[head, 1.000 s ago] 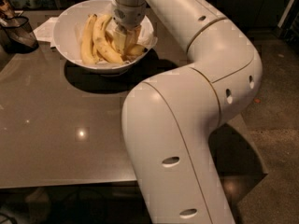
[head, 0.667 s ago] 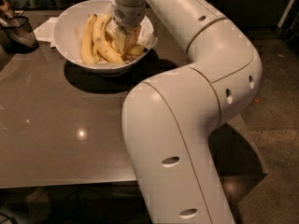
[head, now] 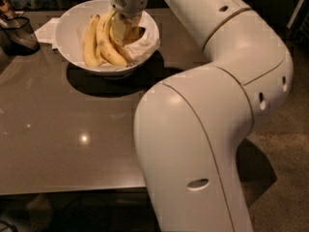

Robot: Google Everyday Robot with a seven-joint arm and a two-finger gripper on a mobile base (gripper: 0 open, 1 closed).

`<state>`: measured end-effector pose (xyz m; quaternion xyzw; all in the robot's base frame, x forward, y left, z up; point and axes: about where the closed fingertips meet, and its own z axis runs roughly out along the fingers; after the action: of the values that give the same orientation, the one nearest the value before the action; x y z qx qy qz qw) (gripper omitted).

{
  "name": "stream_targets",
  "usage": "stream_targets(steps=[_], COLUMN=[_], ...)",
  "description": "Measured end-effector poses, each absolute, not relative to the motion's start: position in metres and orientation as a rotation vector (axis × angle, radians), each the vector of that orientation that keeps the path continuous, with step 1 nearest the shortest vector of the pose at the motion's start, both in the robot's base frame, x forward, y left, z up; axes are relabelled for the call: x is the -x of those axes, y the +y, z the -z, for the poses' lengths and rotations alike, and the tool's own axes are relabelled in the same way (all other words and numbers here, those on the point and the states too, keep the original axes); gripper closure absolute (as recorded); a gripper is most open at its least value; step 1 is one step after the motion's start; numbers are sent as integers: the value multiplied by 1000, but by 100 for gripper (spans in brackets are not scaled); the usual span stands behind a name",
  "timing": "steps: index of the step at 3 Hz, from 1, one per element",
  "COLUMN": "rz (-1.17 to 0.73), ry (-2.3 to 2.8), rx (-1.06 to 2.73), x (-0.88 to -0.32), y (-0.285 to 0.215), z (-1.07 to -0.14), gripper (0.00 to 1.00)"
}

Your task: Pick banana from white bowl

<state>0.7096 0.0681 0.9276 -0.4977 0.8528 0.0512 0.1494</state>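
Observation:
The white bowl (head: 64,33) stands at the far left of the dark table, lined with crumpled white paper. Two longer speckled bananas (head: 103,41) lie in it, leaning on the left side. My gripper (head: 128,33) reaches down into the bowl from above, to the right of them. It is shut on the banana (head: 121,31), the short plump one, which sits just under the wrist and a little above the paper lining. Its dark end shows to the right of the fingers.
A dark see-through container (head: 19,33) stands at the table's far left edge. A white napkin (head: 48,29) lies beside the bowl. My bulky white arm (head: 207,129) fills the right half of the view and hides the table's (head: 72,129) right side.
The gripper has risen a little out of the bowl, and the short banana has come up with it. The bowl and long bananas have stayed put.

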Motion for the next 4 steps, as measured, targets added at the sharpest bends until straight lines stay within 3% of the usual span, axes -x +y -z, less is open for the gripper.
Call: stream_targets(steps=[2, 4], rz=[-186, -246], ry=[2426, 2416], rx=[1443, 1277], x=[-699, -668], y=[65, -6], z=[-937, -990], gripper=[100, 100])
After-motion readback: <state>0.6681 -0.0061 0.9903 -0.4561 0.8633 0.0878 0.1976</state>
